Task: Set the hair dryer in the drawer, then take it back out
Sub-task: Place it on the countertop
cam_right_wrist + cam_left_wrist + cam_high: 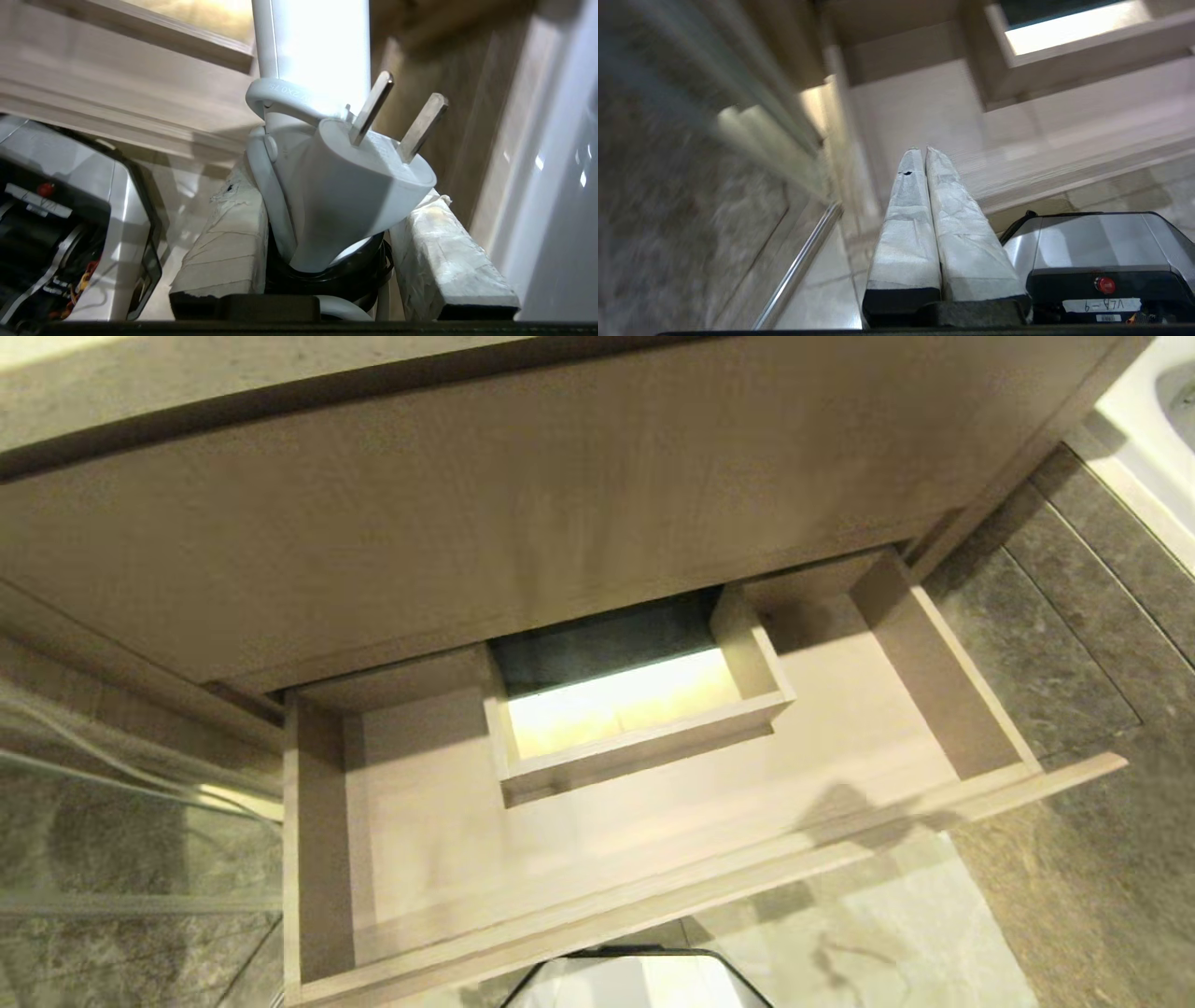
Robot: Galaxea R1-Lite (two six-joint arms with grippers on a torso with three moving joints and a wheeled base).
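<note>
Left gripper (920, 150): padded fingers pressed together, idle beside the robot base (1101, 261), whose label reads "VLA-9" inverted. Drawer (653, 859): pulled open, floor bare; boxed cut-out (635, 709) at 12 o'clock. Right gripper (327, 205): pinching the hair dryer (317, 42), its plug (355, 186) uppermost, outside the drawer's front edge; cord (285, 93) print partly legible, "2X0.75".

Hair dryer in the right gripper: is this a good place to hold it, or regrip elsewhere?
Keep it. The right gripper clamps the hair dryer across its dark round end, one finger each side, barrel pointing away. The plug lies loose between the fingers; watch it.
</note>
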